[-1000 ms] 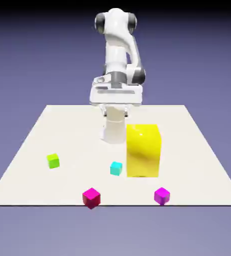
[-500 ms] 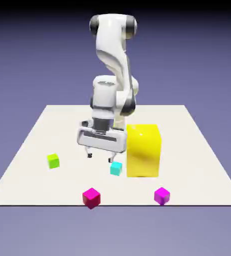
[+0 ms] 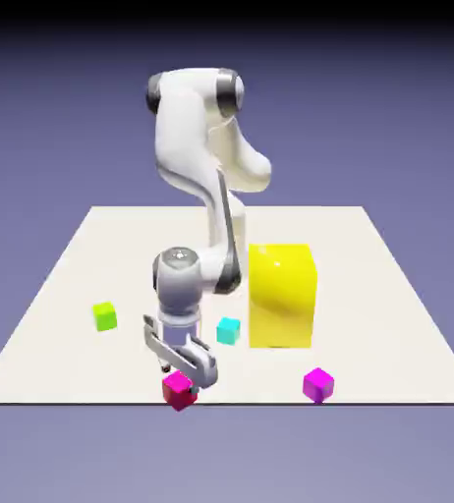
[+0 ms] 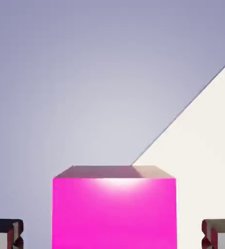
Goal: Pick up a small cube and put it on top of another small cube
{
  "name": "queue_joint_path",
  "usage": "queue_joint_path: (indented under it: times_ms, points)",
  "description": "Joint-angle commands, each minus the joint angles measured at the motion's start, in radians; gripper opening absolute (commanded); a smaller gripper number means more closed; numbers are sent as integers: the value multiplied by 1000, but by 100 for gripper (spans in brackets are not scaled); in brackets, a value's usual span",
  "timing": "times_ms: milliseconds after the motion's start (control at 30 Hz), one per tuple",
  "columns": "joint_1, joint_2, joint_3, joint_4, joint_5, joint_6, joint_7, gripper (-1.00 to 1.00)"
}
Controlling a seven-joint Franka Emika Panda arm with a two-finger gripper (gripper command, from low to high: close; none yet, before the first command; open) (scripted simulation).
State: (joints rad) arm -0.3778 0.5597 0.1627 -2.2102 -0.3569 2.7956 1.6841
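A small magenta-red cube [image 3: 180,392] sits near the table's front edge. My gripper [image 3: 179,377] is lowered over it, one finger on each side. In the hand view the cube [image 4: 114,214] fills the space between the two grey fingertips [image 4: 5,233], with a clear gap on each side, so the jaws are open and not touching it. Other small cubes lie on the table: a cyan cube [image 3: 229,331], a green cube [image 3: 104,315] and a purple cube [image 3: 317,384].
A large yellow block [image 3: 282,297] stands just to the right of the cyan cube in the exterior view, close beside the arm. The white table's front edge [image 3: 93,401] runs right by the magenta-red cube.
The hand has swung from behind the yellow block toward the front and down, ending over the magenta-red cube. None of the cubes has moved.
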Motion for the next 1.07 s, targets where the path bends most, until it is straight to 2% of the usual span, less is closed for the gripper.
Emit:
queue_joint_path:
  times_ms: [0, 167, 667, 933, 967, 1033]
  points:
    - [0, 0, 0, 0, 0, 0, 0, -100]
    - [-67, -180, 80, -55, 78, -126, -63, -100]
    - [-213, -630, -450, -505, 259, -92, -450, -100]
    - [-288, -392, -350, -488, 393, 124, -545, -100]
    - [-288, -392, -350, -488, 393, 124, -545, 100]
    - [-277, -428, -365, -490, 373, 91, -530, 100]
